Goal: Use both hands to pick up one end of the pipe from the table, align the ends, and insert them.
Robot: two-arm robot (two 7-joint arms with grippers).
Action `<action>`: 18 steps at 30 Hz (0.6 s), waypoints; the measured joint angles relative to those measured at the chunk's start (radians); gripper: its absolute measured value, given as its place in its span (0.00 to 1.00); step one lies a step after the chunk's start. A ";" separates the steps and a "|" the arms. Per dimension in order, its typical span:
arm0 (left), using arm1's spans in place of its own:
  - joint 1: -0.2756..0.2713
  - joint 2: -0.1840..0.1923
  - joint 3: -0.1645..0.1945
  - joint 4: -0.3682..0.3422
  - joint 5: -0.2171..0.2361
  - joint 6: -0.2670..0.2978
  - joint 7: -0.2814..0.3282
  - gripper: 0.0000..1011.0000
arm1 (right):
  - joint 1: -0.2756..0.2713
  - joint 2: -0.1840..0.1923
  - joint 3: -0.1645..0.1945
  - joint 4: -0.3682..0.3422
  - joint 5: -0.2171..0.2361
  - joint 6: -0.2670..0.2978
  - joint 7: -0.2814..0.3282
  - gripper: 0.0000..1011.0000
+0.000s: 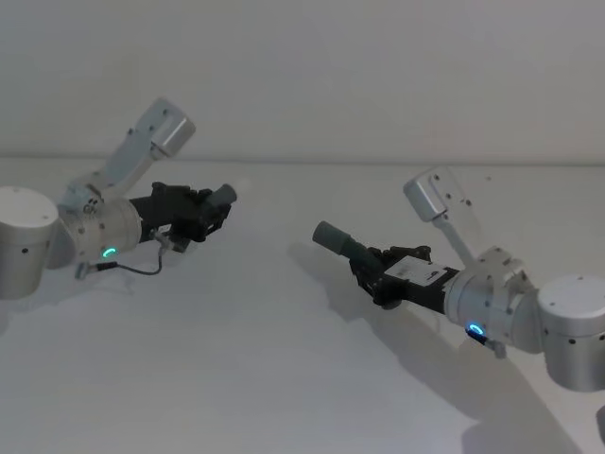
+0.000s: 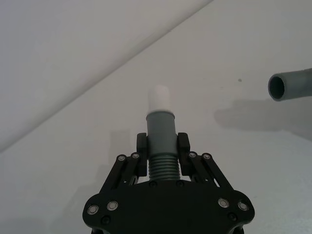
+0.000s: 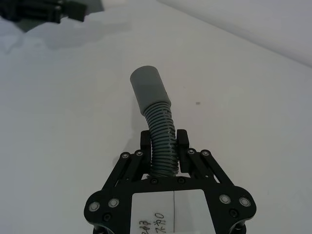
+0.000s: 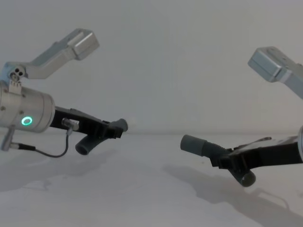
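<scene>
My left gripper is shut on the ribbed part of one pipe piece, held above the table. That piece's grey cuff with its white tip sticks out past the fingers. My right gripper is shut on the other ribbed piece. Its open grey cuff points toward the left arm. The two ends stand apart with a wide gap between them, as the chest view shows between the left cuff and the right cuff.
The white table spreads wide under both arms, with a pale wall behind its far edge. A thin black cable hangs below the left wrist. Each piece's loose smooth end hangs under its gripper.
</scene>
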 joint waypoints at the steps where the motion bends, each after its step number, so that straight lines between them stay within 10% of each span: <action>1: -0.006 0.006 0.005 0.002 0.004 -0.010 -0.012 0.35 | 0.000 0.000 0.000 0.000 0.000 0.000 0.000 0.29; 18: -0.084 0.097 0.069 0.024 0.047 -0.183 -0.181 0.35 | 0.039 0.132 -0.057 -0.029 0.000 -0.098 0.173 0.29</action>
